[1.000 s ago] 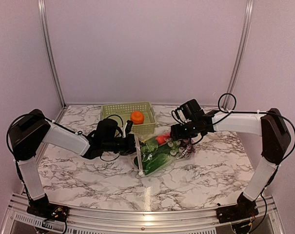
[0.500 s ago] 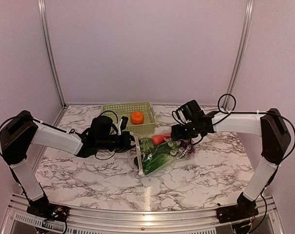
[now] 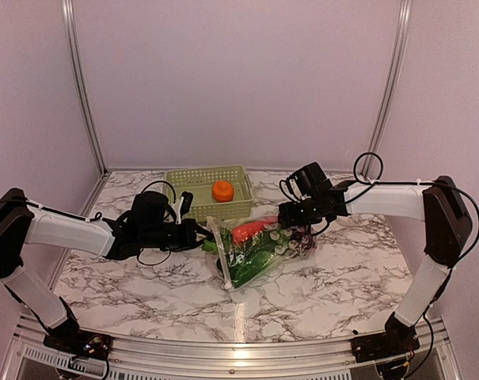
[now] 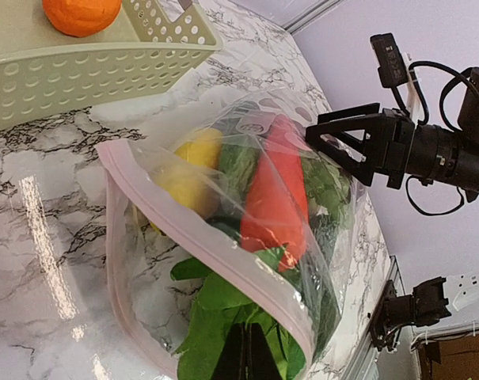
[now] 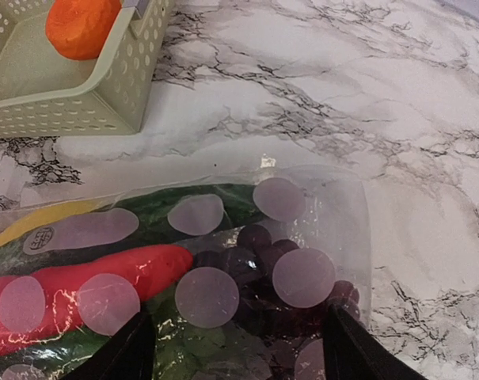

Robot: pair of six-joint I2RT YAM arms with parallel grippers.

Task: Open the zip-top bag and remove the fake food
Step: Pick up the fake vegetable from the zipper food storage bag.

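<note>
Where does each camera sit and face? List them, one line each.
Top external: above and behind, looking down on the table; both arms show.
Left wrist: low, facing across the zip-top bag toward the right pincer; own left pincer at bottom edge.
Right wrist: looking down on the bag; own fingers at bottom corners.
Shared: the basket with the orange piece.

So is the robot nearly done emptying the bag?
No. Done: the clear plastic zip-top bag gapes open, and one orange toy fruit sits in the pale green lattice basket. In hand: the left claw pinches green leaves at the bag's mouth; the right claw stands open over its far end. Left: the red, yellow, green and purple pieces inside.
</note>
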